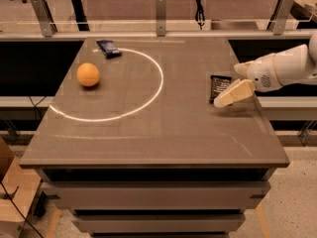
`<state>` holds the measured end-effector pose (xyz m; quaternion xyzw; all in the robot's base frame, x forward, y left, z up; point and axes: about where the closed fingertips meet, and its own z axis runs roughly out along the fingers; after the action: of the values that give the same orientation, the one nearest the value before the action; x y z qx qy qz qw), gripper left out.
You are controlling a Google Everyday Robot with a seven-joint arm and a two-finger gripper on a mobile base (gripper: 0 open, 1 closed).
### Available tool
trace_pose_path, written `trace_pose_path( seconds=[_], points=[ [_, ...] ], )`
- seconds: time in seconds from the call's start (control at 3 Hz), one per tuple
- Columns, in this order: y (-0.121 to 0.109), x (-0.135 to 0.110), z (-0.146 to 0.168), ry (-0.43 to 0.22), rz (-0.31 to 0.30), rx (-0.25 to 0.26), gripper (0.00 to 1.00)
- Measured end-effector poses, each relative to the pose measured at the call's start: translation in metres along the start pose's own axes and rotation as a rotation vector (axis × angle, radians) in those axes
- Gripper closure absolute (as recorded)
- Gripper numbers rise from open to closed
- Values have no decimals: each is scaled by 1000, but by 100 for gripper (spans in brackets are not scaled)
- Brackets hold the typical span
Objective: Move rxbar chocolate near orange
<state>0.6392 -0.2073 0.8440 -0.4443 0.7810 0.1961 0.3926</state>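
The rxbar chocolate (218, 85), a dark wrapped bar, lies flat near the table's right edge. My gripper (234, 92) comes in from the right on a white arm and is right at the bar's right side, partly covering it. The orange (88, 75) sits on the table's left side, far from the bar, just inside the left edge of a white circle line (159, 86) marked on the tabletop.
A dark blue wrapped bar (108, 47) lies at the back of the table, on the circle's far edge. The brown table (163, 138) has drawers below. A rail with metal posts (160, 6) runs behind it.
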Motion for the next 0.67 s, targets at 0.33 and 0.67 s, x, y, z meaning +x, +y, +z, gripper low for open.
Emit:
trace_pose_path(
  seconds=[0.33, 0.67],
  points=[
    [-2, 17, 12, 26, 28, -4, 0],
    [-2, 25, 18, 30, 46, -7, 19]
  ],
)
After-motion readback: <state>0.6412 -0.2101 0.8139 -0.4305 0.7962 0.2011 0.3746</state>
